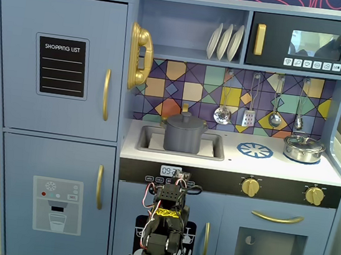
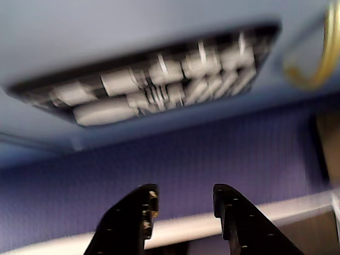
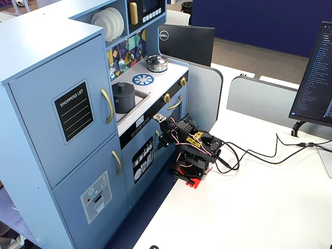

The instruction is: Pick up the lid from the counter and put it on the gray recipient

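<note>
The gray recipient [image 1: 184, 139] stands in the sink of the toy kitchen; it also shows in the other fixed view [image 3: 123, 99]. The dark-gray lid [image 1: 187, 121] with its small knob rests on top of it, also seen in the other fixed view [image 3: 122, 86]. My arm is folded low in front of the kitchen's lower doors. My gripper [image 2: 186, 194] is open and empty, pointing at the dishwasher door panel [image 2: 159, 79]. In a fixed view the gripper [image 3: 162, 139] sits well below the counter, far from the pot.
A shiny silver pot [image 1: 303, 148] with its own lid stands at the right of the counter, next to a blue burner mark [image 1: 255, 150]. Utensils hang on the tiled wall above. Gold door handles [image 2: 319, 58] flank the arm. Cables [image 3: 259, 153] trail over the white desk.
</note>
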Available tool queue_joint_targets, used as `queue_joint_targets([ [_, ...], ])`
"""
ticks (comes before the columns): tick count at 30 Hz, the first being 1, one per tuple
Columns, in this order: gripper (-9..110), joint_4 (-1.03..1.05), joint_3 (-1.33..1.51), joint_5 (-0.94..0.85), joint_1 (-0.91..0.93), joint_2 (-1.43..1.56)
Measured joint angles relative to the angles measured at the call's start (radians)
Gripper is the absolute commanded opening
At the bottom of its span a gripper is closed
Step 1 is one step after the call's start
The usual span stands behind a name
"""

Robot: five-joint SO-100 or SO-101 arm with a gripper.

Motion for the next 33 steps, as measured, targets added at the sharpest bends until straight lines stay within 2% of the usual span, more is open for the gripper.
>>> queue_joint_targets([
  [8, 4, 0.242, -0.002, -0.044, -0.043, 0.031],
  [33, 5, 0.245, 0.000, -0.058, -0.071, 0.037],
])
